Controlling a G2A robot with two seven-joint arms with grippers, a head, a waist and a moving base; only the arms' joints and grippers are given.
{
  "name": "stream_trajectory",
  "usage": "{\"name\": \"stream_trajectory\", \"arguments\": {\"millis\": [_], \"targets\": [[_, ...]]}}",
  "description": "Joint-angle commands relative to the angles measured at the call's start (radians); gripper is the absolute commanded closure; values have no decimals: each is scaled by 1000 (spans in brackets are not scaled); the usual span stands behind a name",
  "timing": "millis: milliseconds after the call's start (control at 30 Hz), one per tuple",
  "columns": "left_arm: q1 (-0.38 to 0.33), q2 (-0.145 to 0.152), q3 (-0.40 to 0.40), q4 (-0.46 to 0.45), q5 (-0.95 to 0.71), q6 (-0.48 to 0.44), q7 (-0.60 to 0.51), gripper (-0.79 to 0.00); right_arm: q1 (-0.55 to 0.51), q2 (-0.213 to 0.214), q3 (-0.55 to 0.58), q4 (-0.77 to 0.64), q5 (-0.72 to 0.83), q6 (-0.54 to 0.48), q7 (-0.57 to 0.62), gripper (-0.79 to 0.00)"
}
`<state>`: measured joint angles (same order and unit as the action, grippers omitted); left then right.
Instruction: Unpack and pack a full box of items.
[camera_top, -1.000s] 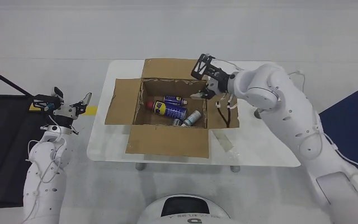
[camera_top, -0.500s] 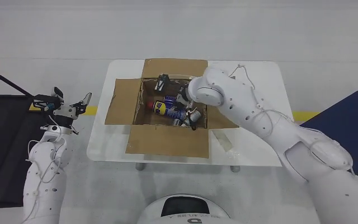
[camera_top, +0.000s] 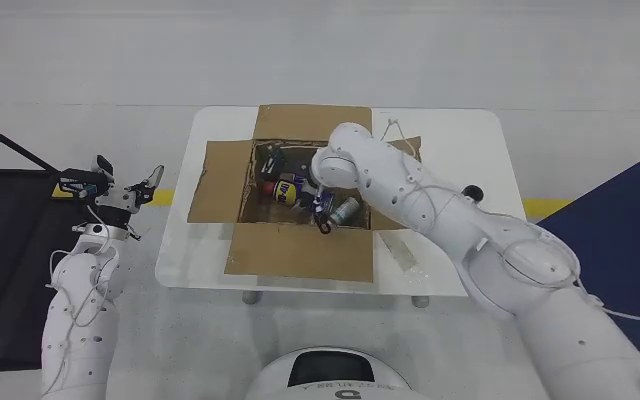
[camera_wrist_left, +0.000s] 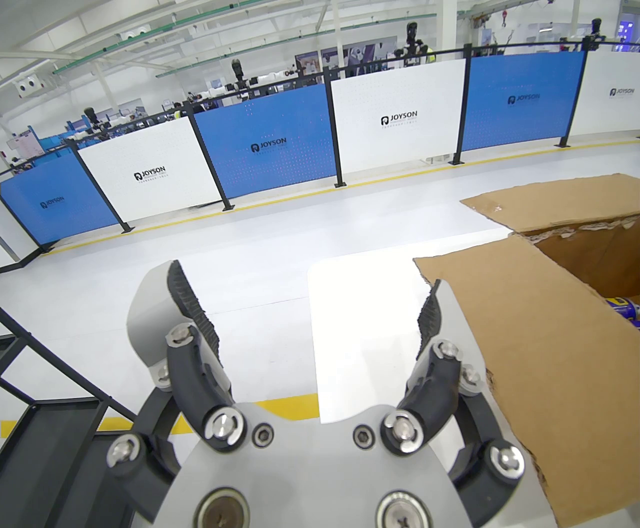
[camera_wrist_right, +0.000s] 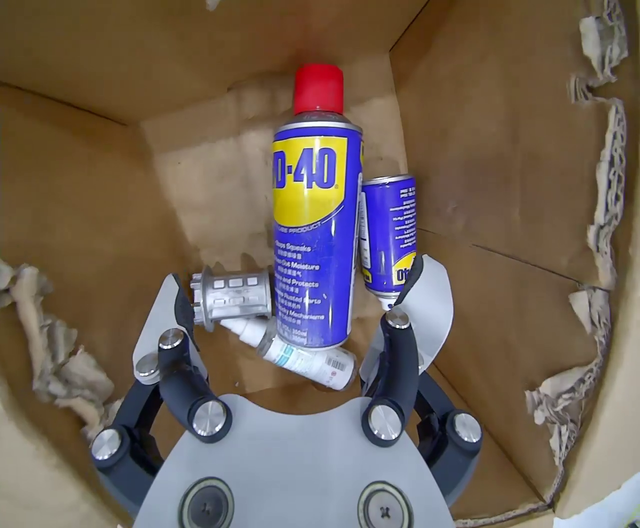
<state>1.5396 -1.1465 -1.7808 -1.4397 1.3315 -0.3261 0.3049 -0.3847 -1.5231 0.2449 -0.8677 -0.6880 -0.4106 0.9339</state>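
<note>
Presently: table (camera_top: 470, 200), carrying box (camera_top: 300, 250), flaps folded out for access. Right gripper (camera_wrist_right: 297, 280) inside box, fingers apart above big can (camera_wrist_right: 310, 225), probably lined up for unpacking it. Left gripper (camera_wrist_left: 303, 282) off table's left edge, fingers apart, empty, clear of the work. Big can flat on box floor. Small can (camera_wrist_right: 390, 225) touching alongside. Bottle (camera_wrist_right: 300, 355) partly beneath big can. Metal spool (camera_wrist_right: 232, 292) against bottle.
</note>
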Motion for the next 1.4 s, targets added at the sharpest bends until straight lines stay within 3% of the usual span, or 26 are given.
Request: {"name": "stream_trajectory", "arguments": {"millis": [0,200,633,833,1033,1167,1267,1333,1367], "targets": [[0,0,0,0,0,0,0,-785,0,-29,-15,48,-12,-14,-21,-696],[0,0,0,0,0,0,0,-785,13,-114,-40,192,-25,-63,-47,-656],[0,0,0,0,0,0,0,-785,28,-245,-54,445,-52,-132,-88,-416],[0,0,0,0,0,0,0,-785,22,-291,-63,511,-80,-136,-83,-434],[0,0,0,0,0,0,0,-785,19,-328,-62,570,-91,-142,-78,-557],[0,0,0,0,0,0,0,-785,20,-347,-59,602,-100,-136,-82,-557],[0,0,0,0,0,0,0,-785,22,-357,-57,620,-107,-132,-86,-283],[0,0,0,0,0,0,0,-785,25,-363,-56,628,-112,-127,-91,0],[0,0,0,0,0,0,0,-785,27,-366,-54,632,-114,-127,-93,0]]}}
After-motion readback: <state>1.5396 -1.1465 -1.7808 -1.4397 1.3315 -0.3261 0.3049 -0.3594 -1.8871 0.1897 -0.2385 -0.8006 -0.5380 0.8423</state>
